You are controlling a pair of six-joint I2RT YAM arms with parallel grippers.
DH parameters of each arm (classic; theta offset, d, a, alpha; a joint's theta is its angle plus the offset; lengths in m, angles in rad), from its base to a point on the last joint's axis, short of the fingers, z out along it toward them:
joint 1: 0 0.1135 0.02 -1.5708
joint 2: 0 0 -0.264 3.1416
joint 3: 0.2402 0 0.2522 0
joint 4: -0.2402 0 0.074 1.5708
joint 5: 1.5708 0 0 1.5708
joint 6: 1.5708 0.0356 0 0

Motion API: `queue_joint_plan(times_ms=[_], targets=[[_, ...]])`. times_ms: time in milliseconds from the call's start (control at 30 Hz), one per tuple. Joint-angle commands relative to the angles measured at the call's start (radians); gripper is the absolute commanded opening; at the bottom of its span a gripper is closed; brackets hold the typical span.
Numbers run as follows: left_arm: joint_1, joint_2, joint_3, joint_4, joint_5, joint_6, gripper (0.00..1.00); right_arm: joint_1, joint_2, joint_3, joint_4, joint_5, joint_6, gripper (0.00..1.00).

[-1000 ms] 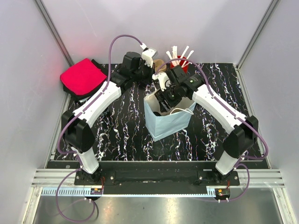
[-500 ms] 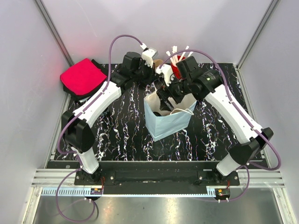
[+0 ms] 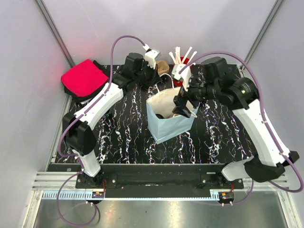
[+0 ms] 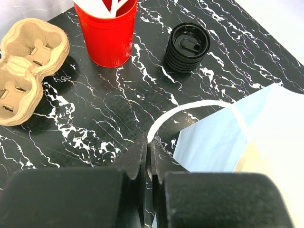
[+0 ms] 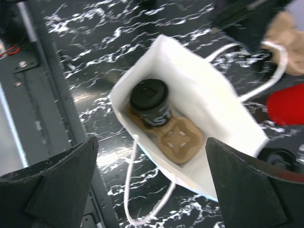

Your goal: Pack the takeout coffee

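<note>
Status: the packing appears essentially done. The coffee cup (image 5: 149, 102), lid on, stands upright inside the paper bag (image 5: 199, 71), seated in one socket of a cardboard carrier (image 5: 178, 140) that lies on the bag's floor. The carrier's second socket is empty.

Right hand (image 3: 183, 105): spread wide, holding nothing, poised above the bag's open mouth and clear of the cup.

Left hand (image 4: 148, 151): closed tight, pinching the bag's white handle (image 4: 190, 105) at the far side, which appears to keep the mouth open.

Remaining, in my judgement: let go of the handle and draw both arms clear. Whether the bag must be closed, the pictures cannot tell.

Other containers on the bench (image 4: 95, 118):
- A red cup (image 4: 107, 35) holds white stirrers.
- A stack of black lids (image 4: 187, 47) stands just beside it.
- A second cardboard carrier (image 4: 26, 69) lies empty nearby.
</note>
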Motion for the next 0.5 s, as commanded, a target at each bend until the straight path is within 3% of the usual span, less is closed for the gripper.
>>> queue_joint_plan(times_ms=[0,300,467], targets=[[-0.004,-0.018,0.034,0.036,0.033,0.01,0.0,-0.037,-0.066,0.007,0.093,0.089,0.02,1.0],[-0.018,-0.027,0.029,0.035,0.059,0.045,0.0,-0.477,-0.068,-0.048,0.343,0.063,0.222,1.0],[-0.038,-0.021,0.037,0.019,0.073,0.067,0.0,-0.605,-0.022,-0.111,0.423,0.08,0.273,1.0]])
